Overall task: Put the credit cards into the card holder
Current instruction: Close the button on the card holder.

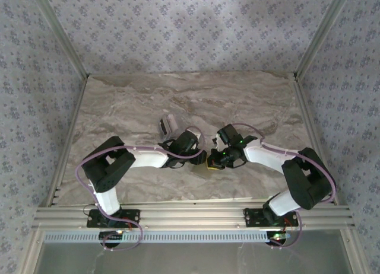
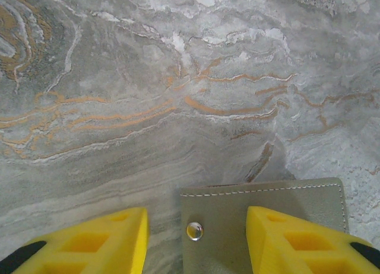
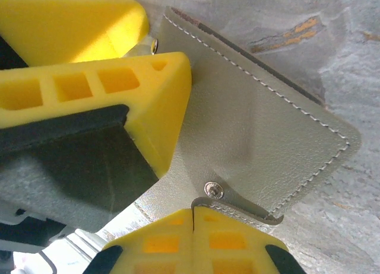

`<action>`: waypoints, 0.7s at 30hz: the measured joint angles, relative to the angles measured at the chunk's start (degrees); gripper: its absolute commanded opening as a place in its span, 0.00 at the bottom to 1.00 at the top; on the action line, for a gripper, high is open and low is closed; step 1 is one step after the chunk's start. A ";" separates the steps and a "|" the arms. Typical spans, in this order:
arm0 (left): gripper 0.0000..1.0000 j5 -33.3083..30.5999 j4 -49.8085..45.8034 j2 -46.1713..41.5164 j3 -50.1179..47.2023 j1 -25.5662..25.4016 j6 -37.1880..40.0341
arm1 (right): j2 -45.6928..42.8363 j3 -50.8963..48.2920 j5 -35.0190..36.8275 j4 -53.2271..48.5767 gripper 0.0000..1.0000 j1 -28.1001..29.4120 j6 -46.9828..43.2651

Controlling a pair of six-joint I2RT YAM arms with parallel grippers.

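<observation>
Grey-tan card holder (image 3: 267, 120) lies mid-way across the tabletop (image 1: 249, 99), pinned, we judge, by one finger (image 3: 119, 90) of our spread left gripper (image 2: 196, 217) so our right gripper (image 3: 193, 217), clamped on its flap (image 3: 237, 203), can open it.

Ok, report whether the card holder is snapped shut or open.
Unsnapped: the card holder shows a bare snap stud, its flap pinched by the right gripper.

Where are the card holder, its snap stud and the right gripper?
card holder (image 3: 267, 114): right wrist view, middle of its grey-tan face.
snap stud (image 3: 213, 190): right wrist view, the metal stud on the flap.
right gripper (image 3: 193, 214): right wrist view, seam between its shut yellow fingertips.
</observation>
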 measured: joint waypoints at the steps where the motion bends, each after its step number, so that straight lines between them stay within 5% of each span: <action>1: 0.47 0.00 0.00 0.00 0.00 0.00 0.00 | 0.11 0.00 0.00 0.11 0.00 0.00 0.02; 21: 0.47 0.15 0.39 0.00 -0.13 0.00 0.00 | 0.22 0.00 0.02 1.09 0.00 -0.61 1.05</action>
